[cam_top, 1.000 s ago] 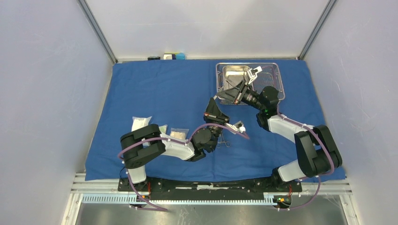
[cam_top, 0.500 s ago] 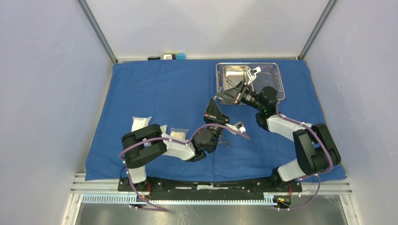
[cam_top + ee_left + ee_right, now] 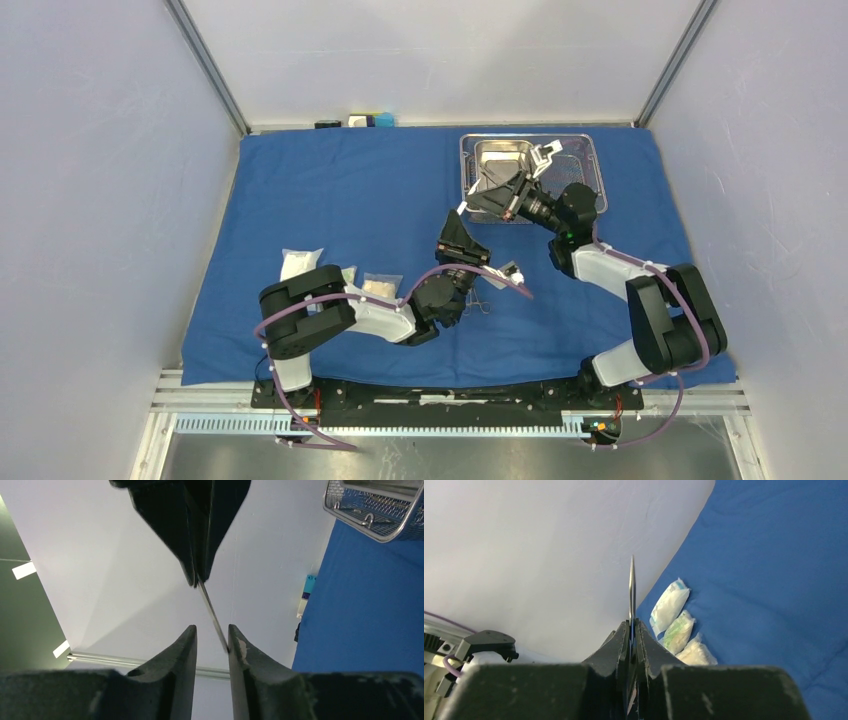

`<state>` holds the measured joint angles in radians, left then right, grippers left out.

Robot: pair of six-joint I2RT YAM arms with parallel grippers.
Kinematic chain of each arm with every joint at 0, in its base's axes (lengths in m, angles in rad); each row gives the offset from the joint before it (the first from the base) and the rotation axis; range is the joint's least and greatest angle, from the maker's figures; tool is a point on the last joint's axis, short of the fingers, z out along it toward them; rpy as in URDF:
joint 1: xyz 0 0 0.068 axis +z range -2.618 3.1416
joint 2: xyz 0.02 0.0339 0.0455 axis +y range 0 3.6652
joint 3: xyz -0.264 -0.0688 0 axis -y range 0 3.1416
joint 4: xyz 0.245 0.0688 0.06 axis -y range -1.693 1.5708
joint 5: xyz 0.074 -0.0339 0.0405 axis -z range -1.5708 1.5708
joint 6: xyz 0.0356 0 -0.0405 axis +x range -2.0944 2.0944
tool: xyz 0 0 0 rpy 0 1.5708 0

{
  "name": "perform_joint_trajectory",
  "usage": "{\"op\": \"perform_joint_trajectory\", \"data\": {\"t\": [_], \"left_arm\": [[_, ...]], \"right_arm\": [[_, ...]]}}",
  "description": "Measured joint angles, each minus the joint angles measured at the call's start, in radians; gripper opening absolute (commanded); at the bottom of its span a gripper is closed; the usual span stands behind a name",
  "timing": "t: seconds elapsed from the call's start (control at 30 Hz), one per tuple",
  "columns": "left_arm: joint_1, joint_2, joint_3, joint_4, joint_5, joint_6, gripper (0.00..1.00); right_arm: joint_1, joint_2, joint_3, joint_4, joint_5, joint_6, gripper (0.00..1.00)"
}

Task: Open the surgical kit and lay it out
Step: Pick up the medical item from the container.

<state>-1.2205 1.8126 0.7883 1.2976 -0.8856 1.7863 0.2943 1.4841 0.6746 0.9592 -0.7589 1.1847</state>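
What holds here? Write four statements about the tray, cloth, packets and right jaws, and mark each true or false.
1. The mesh tray sits on the far right part of the blue cloth. True.
2. The packets lie inside the tray. False: all three lie on the cloth, near left.
3. The right jaws pinch a thin metal instrument. True.
4. The cloth is wrapped around the tray. False: it lies spread flat beneath it.

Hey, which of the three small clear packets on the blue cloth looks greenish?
The middle small clear packet, lying between the white, blue-edged packet and the cream-filled packet; only its contents look green.
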Motion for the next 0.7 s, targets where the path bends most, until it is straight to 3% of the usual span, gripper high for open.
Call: {"op": "perform_joint_trajectory", "data": {"t": [0.17, 0.33, 0.47, 0.63, 0.7], "left_arm": [[-0.008, -0.005, 0.000, -0.021, -0.004, -0.017, 0.69], [-0.010, -0.046, -0.010, -0.081, -0.006, -0.067, 0.77], [-0.009, -0.122, -0.029, -0.175, -0.012, -0.146, 0.82], [0.025, -0.256, -0.027, -0.418, -0.008, -0.353, 0.87], [0.059, -0.320, 0.012, -0.630, 0.023, -0.504, 0.88]], "right_arm": [[-0.057, -0.007, 0.000, 0.027, 0.018, -0.005, 0.00], [-0.103, -0.022, 0.003, 0.010, 0.018, -0.064, 0.00], [-0.132, -0.071, 0.012, -0.103, 0.013, -0.205, 0.01], [-0.154, -0.163, 0.002, -0.223, -0.009, -0.400, 0.01], [-0.161, -0.188, -0.012, -0.237, -0.034, -0.462, 0.01]]}}
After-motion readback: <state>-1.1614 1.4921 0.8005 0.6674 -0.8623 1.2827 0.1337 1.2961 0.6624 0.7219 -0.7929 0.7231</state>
